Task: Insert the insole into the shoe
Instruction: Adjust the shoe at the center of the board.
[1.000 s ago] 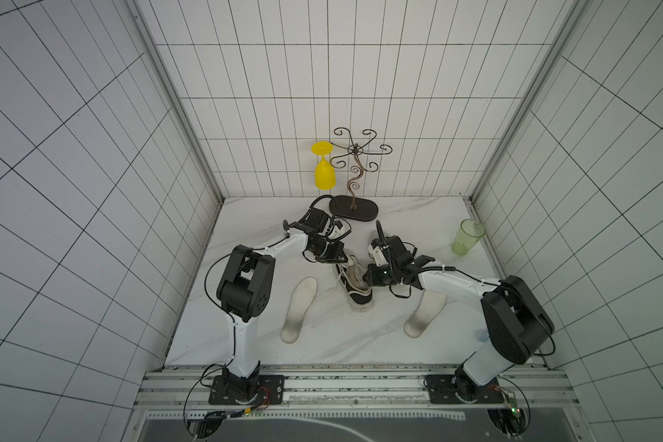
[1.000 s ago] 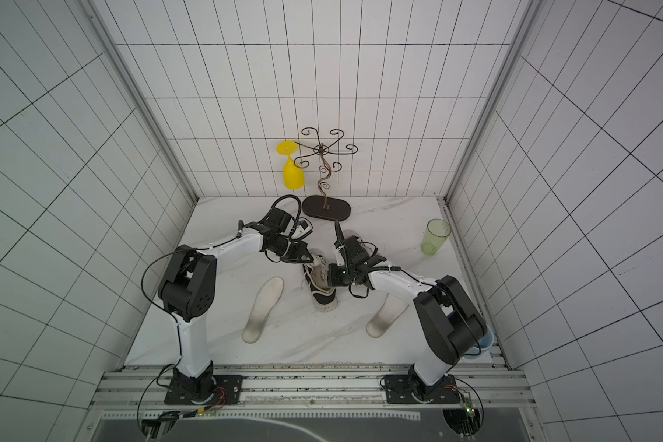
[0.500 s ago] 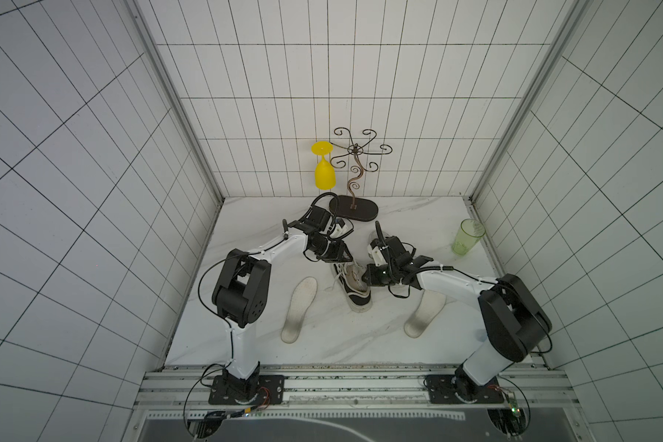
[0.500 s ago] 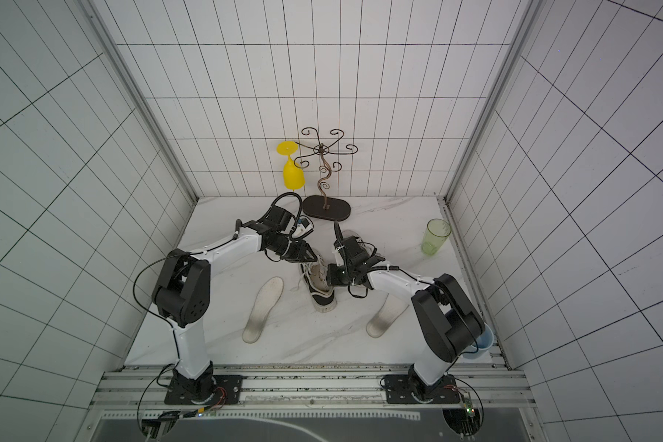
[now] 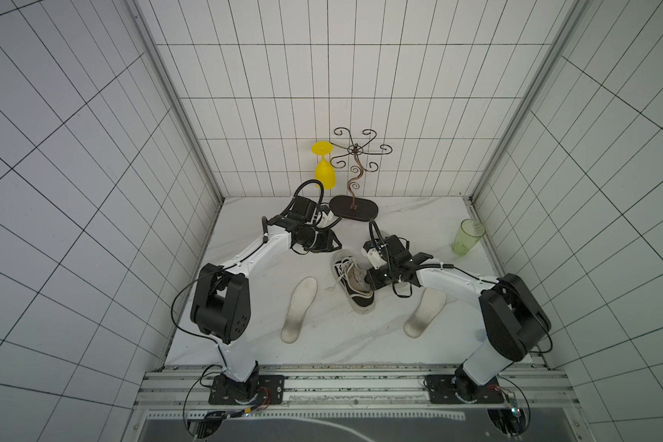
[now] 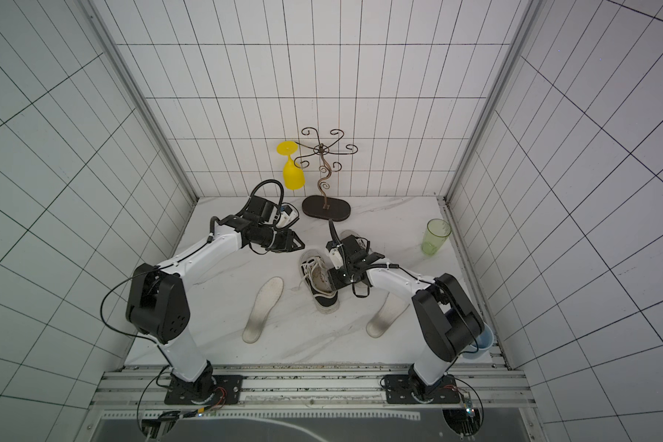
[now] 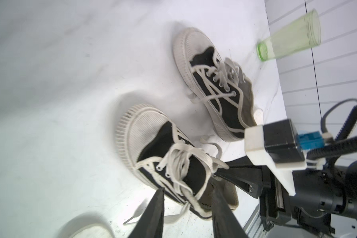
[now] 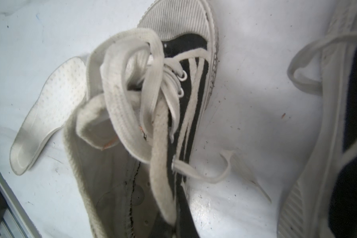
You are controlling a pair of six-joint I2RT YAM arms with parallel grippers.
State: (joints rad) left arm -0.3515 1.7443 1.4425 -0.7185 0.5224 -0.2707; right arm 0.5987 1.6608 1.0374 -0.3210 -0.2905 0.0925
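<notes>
So the right gripper [image 5: 369, 282] is pinched shut on the collar of the shoe [image 5: 355, 285], propping the mouth open; I'd just keep that steady. The left gripper [image 5: 335, 242] hangs by the toe, jaws partly apart, empty. I'd send it to the insole [image 5: 299, 309] lying flat near the shoe, pinch the heel end and feed it in toe-first. The marble table [image 5: 399, 218] looks slick, so it may skid. A second shoe [image 7: 214, 82], spare insole [image 5: 425, 312], cup [image 5: 467, 236] and stand [image 5: 355, 206] crowd things, and the tiled walls are close.

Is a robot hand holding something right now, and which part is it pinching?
The right gripper pinches the shoe by the side rim of its opening. The left gripper is open and empty.
</notes>
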